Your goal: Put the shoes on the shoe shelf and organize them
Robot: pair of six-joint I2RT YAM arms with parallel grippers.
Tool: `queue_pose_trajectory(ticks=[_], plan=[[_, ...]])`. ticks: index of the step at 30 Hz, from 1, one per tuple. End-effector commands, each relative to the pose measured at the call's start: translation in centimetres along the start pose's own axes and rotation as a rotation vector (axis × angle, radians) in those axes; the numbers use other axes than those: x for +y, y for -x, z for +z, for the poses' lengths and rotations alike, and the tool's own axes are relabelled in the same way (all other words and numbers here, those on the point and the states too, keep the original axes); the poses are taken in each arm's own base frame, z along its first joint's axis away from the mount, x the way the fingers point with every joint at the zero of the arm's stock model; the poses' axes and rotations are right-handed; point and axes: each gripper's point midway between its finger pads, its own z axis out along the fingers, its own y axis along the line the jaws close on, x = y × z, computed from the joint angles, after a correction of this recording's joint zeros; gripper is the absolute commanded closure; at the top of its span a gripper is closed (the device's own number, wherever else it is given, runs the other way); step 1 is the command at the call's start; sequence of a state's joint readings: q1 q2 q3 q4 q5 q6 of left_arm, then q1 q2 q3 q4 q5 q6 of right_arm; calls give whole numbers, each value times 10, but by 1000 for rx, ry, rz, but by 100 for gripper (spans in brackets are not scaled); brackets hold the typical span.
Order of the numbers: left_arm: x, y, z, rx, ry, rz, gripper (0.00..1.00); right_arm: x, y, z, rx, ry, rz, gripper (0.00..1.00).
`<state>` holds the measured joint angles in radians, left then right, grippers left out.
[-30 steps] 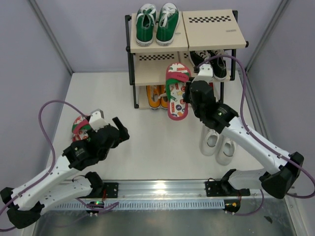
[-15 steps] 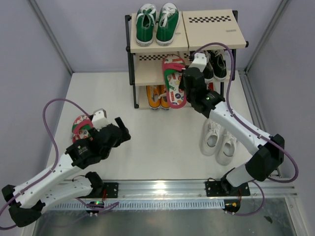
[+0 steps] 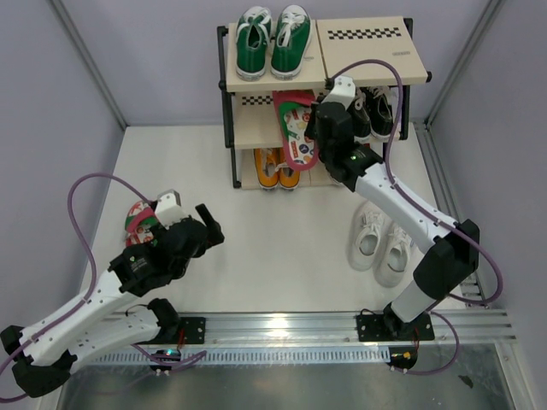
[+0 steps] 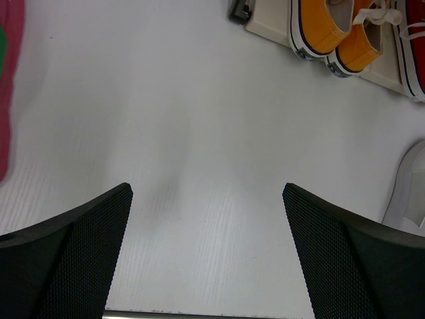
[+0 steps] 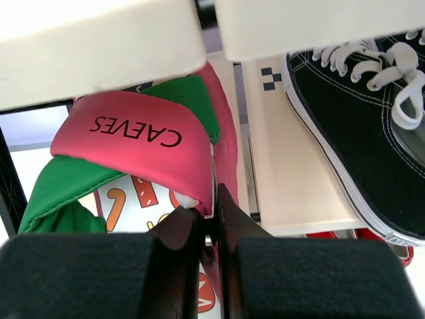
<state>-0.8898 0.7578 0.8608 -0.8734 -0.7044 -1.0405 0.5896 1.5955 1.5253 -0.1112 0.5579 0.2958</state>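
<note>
My right gripper (image 3: 318,130) is shut on a pink flip-flop (image 3: 295,128) with a green and pink strap. It holds it at the left half of the middle tier of the shoe shelf (image 3: 367,51). In the right wrist view the jaws (image 5: 214,219) pinch the flip-flop (image 5: 133,139) by its right edge beside the strap. The second flip-flop (image 3: 139,218) lies on the floor at the left. Orange sneakers (image 3: 278,166) sit on the bottom tier. White sneakers (image 3: 380,243) stand on the floor at the right. My left gripper (image 3: 209,226) is open and empty above bare floor (image 4: 207,252).
Green sneakers (image 3: 273,38) fill the top tier's left half. Black sneakers (image 3: 372,107) fill the middle tier's right half, close to the held flip-flop (image 5: 372,146). A red sneaker (image 4: 415,60) sits on the bottom tier's right half. Grey walls enclose the floor.
My right arm has carried the flip-flop from the air in front of the shelf back and left into the middle tier. The left arm has barely moved.
</note>
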Motion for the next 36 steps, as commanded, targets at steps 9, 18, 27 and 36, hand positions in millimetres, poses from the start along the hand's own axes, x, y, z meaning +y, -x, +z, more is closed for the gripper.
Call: queue_pose_trajectory(ticks=[9,18,27,36], plan=[[8,8,2,-50,37,-19,1,13,79,9,-218,5,146,97],[12,9,2,-60,52,-9,1,13,68,31,-210,-38,161,97],[18,13,2,-75,69,-12,1,5,60,44,-199,-78,143,97],[23,14,8,-69,115,1,1,8,41,45,-119,-51,80,70]])
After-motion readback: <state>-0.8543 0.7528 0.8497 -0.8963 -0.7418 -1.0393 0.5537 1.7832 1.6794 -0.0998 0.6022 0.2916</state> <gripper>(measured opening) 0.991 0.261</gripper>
